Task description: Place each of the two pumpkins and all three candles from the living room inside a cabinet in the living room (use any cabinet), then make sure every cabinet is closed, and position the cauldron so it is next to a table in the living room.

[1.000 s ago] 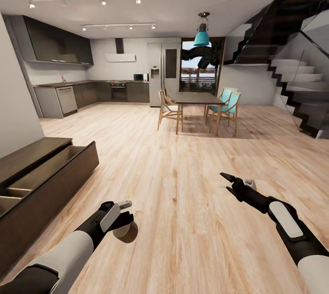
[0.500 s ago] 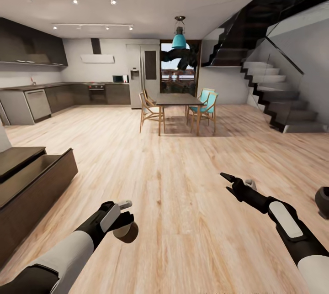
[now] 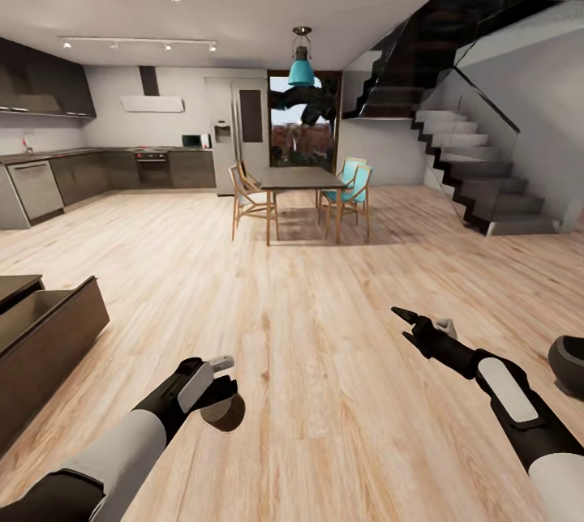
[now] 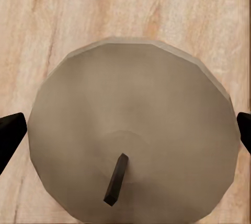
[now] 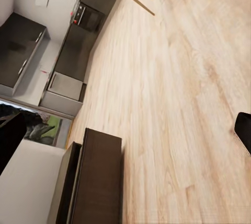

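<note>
My left gripper (image 3: pixel 221 399) is shut on a stubby beige-grey candle (image 3: pixel 226 415), held low over the wooden floor. In the left wrist view the candle (image 4: pixel 130 114) with its dark wick sits between the two black fingertips (image 4: pixel 10 136). My right gripper (image 3: pixel 418 318) hangs open over the floor with nothing in it. The round black cauldron (image 3: pixel 568 361) stands on the floor at the right edge, just right of my right forearm. The dark-brown cabinet (image 3: pixel 45 334) is at the left edge with a drawer pulled open; the right wrist view also catches the cabinet (image 5: pixel 98 182). The pumpkins and the table are out of view.
Wooden floor (image 3: pixel 300 303) stretches ahead. A dark dining table (image 3: pixel 298 177) with wooden and teal chairs stands mid-room. A staircase (image 3: pixel 478 181) rises at the right. Dark kitchen units (image 3: pixel 122 169) and a fridge line the back wall.
The head view has swung to the right: the cabinet has slid toward the left edge and the cauldron has come further into view. Both arms hold the same pose, the candle still gripped.
</note>
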